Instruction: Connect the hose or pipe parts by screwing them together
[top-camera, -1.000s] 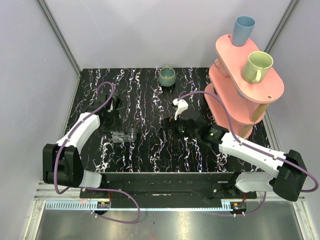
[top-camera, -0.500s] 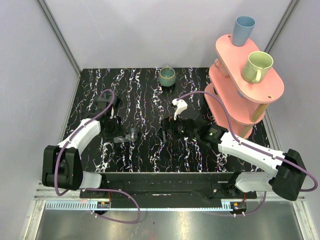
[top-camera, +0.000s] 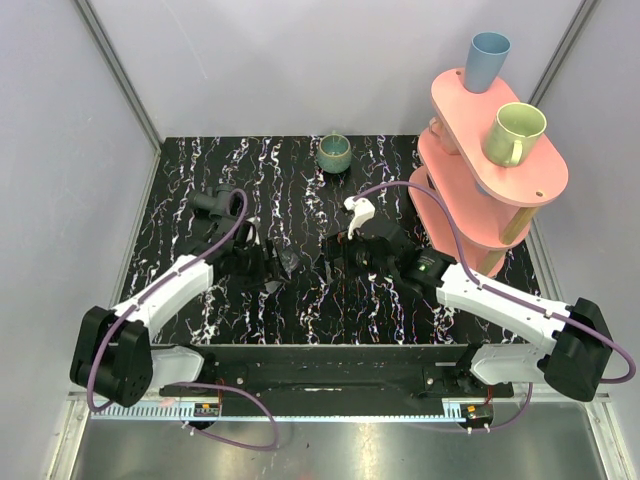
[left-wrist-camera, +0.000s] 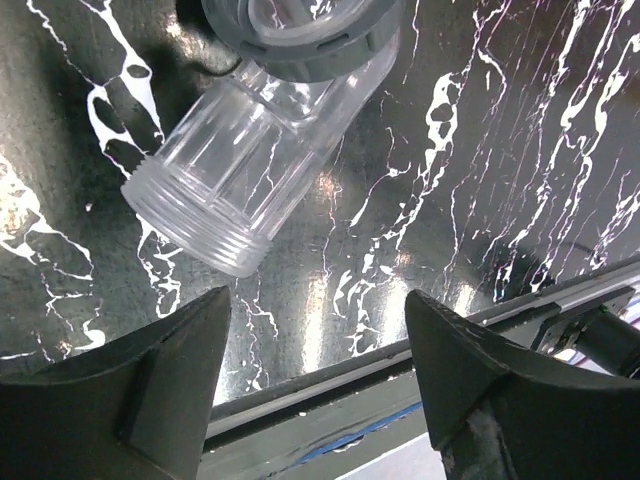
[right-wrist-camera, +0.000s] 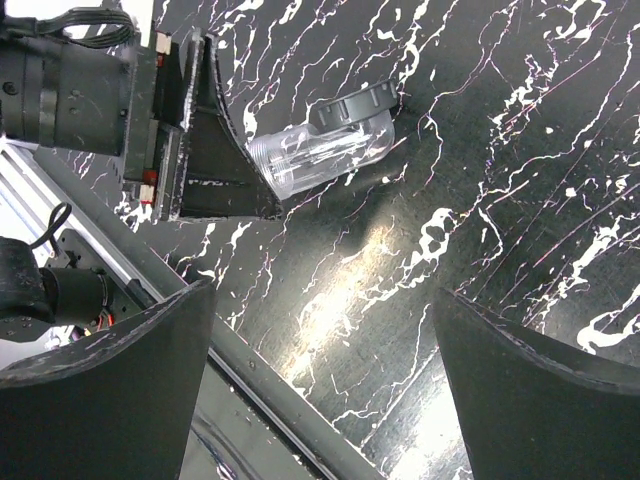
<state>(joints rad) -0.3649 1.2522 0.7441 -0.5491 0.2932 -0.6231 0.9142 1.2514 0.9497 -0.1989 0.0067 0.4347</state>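
A clear threaded pipe part (left-wrist-camera: 245, 165) lies on the black marbled table, with a grey ring (left-wrist-camera: 300, 35) at its far end; whether the two are joined I cannot tell. In the right wrist view the same clear part (right-wrist-camera: 320, 150) lies beside the left gripper's fingers (right-wrist-camera: 215, 150). My left gripper (left-wrist-camera: 318, 300) is open, the clear part just ahead of its fingertips and not between them. My right gripper (right-wrist-camera: 325, 290) is wide open over bare table. From above, the clear part (top-camera: 288, 262) lies between the left gripper (top-camera: 268, 268) and the right gripper (top-camera: 335, 258).
A small green cup (top-camera: 334, 152) stands at the table's back. At the right, a pink three-tier rack (top-camera: 495, 170) carries a blue cup (top-camera: 487, 60) and a green mug (top-camera: 515, 133). A white piece (top-camera: 360, 210) is part of the right gripper. The table's front rail (left-wrist-camera: 400, 365) is close.
My left arm has swung right from the table's left side toward the middle, and the clear part now lies further right. The right arm has not moved.
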